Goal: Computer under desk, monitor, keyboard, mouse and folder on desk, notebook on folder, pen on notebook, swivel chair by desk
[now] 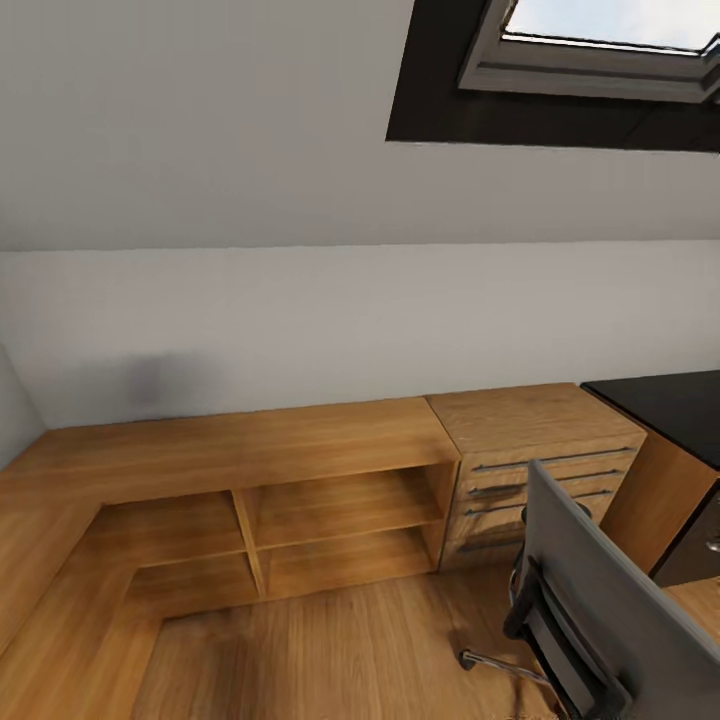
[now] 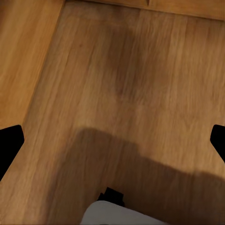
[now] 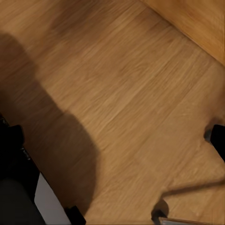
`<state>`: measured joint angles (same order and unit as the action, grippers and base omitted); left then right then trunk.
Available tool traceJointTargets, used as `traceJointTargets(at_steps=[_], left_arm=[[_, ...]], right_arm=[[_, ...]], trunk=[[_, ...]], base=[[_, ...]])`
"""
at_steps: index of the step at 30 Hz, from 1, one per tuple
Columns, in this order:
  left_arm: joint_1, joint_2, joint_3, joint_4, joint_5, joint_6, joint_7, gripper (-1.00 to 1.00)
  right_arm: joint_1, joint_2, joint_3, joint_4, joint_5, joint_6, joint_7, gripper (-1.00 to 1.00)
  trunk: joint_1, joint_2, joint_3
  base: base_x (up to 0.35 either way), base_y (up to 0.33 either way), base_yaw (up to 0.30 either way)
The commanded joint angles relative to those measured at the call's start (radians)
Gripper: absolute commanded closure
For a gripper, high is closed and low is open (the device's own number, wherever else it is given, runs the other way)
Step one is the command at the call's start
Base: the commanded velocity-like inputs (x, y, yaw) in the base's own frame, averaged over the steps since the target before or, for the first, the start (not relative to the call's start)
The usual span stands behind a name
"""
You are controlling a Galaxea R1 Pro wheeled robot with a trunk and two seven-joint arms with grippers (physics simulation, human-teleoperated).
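The swivel chair [image 1: 600, 610] stands nearest, at the head view's lower right on the wood floor [image 1: 330, 650]. Its tall grey back rises at a slant, its long axis running from low near the right edge up toward the drawer unit, with the dark rear framing facing the camera. A chrome base leg with a castor [image 1: 468, 660] pokes out leftward beneath it.

In the left wrist view, the left gripper [image 2: 112, 140] shows only as two dark fingertips [image 2: 9, 145] at opposite edges over bare floor, spread wide and holding nothing. In the right wrist view, the right gripper's fingertips show dark at opposite edges, spread wide and holding nothing. A chrome chair leg [image 3: 197, 190] crosses the floor there.

Farther back, a low light-wood shelf unit [image 1: 300, 520] runs along the white wall, turning a corner at left. Just beside it on the right sits a light-wood drawer unit [image 1: 540, 460]. The desk [image 1: 670, 405] shows its black top corner at the right edge, beyond the chair. Above, a skylight [image 1: 600, 40] cuts into the sloped ceiling.
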<state>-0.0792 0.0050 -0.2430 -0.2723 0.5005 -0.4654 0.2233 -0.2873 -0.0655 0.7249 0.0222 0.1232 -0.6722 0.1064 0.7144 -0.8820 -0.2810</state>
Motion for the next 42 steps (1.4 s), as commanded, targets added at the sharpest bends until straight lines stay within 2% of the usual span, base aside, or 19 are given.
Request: traceJointTargets(at_steps=[1,8,13,17,42], left_arm=[[-0.001,0.001,-0.009,0.0,0.003,-0.003,0.008,-1.0],[-0.001,0.0,-0.014,0.002,0.003,-0.001,0.008,-1.0],[-0.001,0.0,-0.059,0.004,0.004,0.0,0.012,-1.0],[-0.001,0.001,-0.082,0.023,0.003,0.001,0.014,-1.0],[-0.001,0.001,-0.085,0.028,0.003,0.002,0.009,-1.0]], right_arm=[[-0.001,0.0,-0.009,0.002,0.01,-0.004,0.003,-1.0],[-0.001,0.002,-0.01,0.001,0.009,-0.001,0.005,-1.0],[-0.001,0.004,-0.009,0.001,0.009,-0.001,0.006,-1.0],[-0.001,0.005,-0.009,0.001,0.009,-0.001,0.006,-1.0],[-0.001,0.006,-0.01,0.001,0.009,-0.001,0.006,-1.0]], trunk=[[0.0,-0.001,-0.003],[0.0,-0.001,-0.01],[0.0,-0.001,-0.011],[0.0,-0.001,-0.011],[0.0,-0.001,-0.001]], base=[[0.0,0.024,-0.111],[0.0,0.182,-0.182],[0.0,0.054,-0.279],[0.0,0.011,-0.292],[0.0,0.0,-0.296]])
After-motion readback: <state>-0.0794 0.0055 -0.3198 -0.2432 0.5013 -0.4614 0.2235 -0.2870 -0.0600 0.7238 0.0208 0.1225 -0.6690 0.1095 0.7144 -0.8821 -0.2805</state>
